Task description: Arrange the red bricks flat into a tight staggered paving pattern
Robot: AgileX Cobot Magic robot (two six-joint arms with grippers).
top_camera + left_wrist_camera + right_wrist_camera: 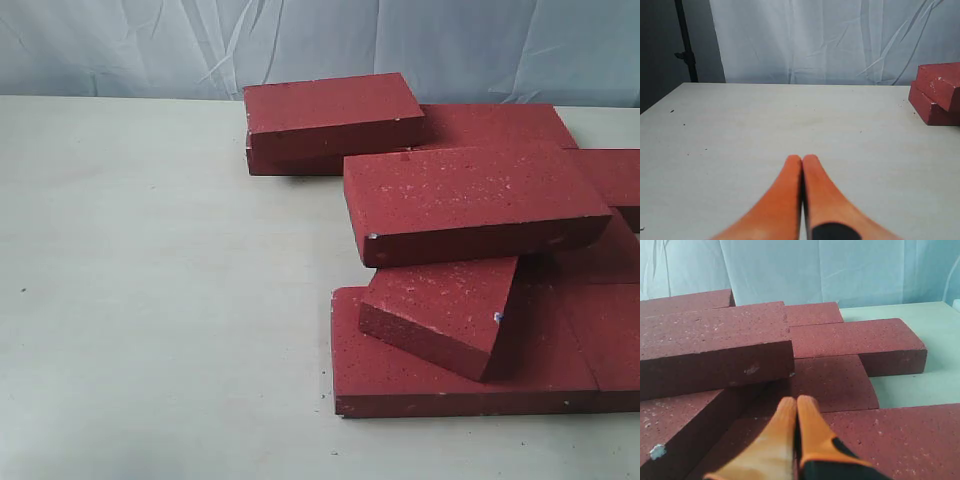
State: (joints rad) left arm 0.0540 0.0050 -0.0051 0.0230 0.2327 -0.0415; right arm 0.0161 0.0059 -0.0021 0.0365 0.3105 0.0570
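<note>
Several red bricks (470,200) heaped, long axes mostly left-right

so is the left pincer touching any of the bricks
Apart. The left wrist view shows the left pincer with a wide stretch of bare table between it and the red bricks.

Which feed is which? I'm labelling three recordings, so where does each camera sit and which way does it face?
Exterior view: off the arms, angled down across the pale table at the heaped red bricks; no robot part shows.
Left wrist view: low over bare table, facing the curtain; the shut left gripper shows, bricks at one edge.
Right wrist view: close over the bricks, looking across them; the shut right gripper shows.
Shared: all three see the bricks and the curtain.
</note>
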